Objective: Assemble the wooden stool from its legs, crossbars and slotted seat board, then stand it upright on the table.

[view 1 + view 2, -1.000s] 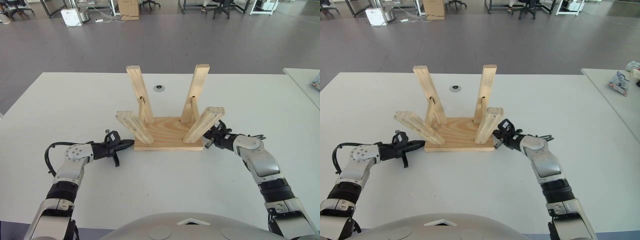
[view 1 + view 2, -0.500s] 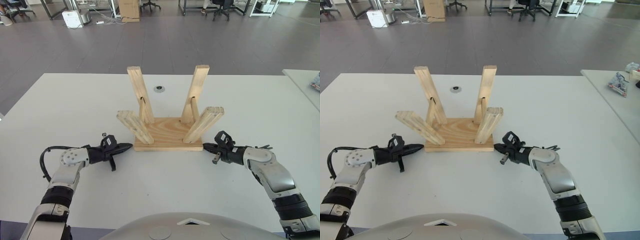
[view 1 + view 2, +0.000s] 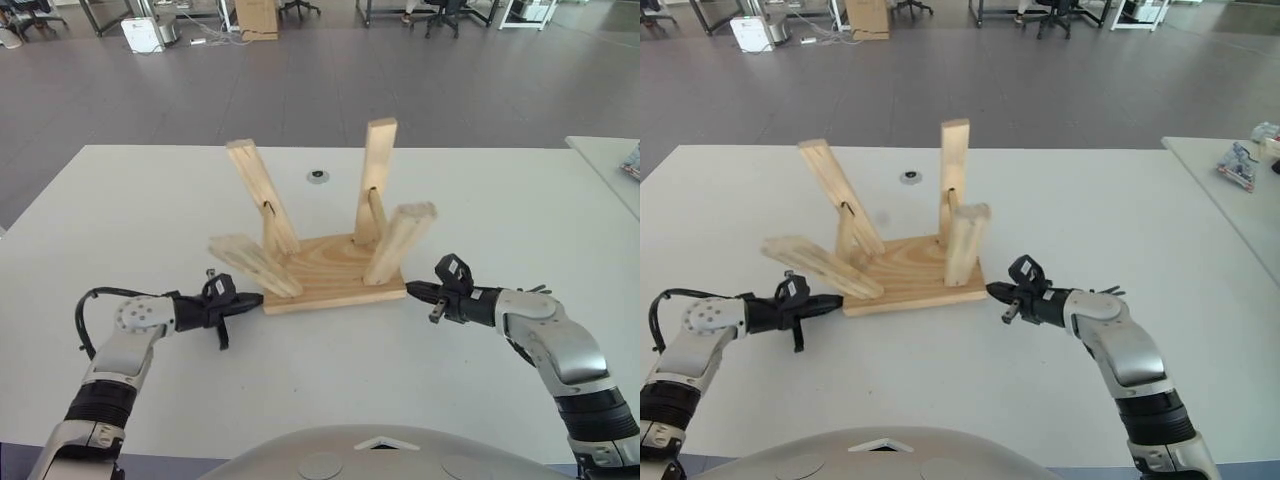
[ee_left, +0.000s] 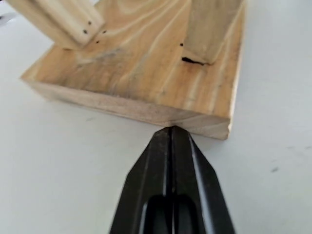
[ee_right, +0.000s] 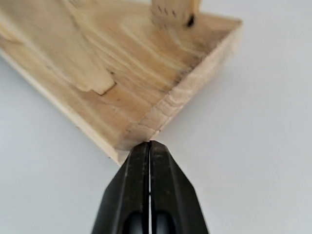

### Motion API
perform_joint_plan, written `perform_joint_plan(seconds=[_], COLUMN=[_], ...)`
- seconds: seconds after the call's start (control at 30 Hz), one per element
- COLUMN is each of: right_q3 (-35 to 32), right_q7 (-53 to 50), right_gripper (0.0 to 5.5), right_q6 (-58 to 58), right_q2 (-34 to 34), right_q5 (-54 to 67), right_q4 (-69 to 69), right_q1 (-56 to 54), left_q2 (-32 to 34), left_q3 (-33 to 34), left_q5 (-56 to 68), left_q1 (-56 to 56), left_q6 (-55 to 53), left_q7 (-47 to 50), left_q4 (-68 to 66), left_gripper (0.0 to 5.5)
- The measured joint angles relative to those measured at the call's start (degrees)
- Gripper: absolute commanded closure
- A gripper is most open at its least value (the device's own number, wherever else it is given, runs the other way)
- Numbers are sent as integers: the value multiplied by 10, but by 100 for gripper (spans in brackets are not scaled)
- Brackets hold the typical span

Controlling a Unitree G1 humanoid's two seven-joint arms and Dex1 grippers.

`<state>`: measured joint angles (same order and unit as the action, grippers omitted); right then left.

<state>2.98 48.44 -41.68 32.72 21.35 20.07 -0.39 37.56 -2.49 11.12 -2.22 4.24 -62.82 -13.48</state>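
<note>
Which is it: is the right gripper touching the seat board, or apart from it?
Touching. The right wrist view shows the right gripper, shut, tip against a corner of the seat board, with no gap.

Closed left pincer [image 4: 171, 130] against seat board [image 4: 146, 78]

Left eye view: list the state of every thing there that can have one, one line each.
stool, upside down, not yet stood upright.
seat board, tilted, its right end raised off the table.
legs, all four set in the board, pointing up and splayed.
left gripper, fingers shut, tip at the board's left edge.
right gripper, fingers shut, tip at the board's right near corner.
</note>
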Motion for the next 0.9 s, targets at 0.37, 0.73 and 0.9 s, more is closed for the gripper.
perform_joint_plan(seconds=[0.37, 0.73, 0.9], right_q3=[-72, -119, -128], right_q7=[42, 15, 21], right_gripper=[550, 550, 550], right_q6=[-147, -147, -148], right_q2=[78, 91, 98], right_q5=[161, 153, 184], right_q4=[121, 99, 103], right_q1=[-25, -17, -11], left_q2=[58, 109, 109], left_q3=[50, 60, 87], left_q5=[6, 86, 87], left_q1=[-7, 51, 18], left_q6=[-121, -265, -272], left_q7=[36, -27, -21], left_q4=[185, 321, 321], left_gripper=[549, 549, 549])
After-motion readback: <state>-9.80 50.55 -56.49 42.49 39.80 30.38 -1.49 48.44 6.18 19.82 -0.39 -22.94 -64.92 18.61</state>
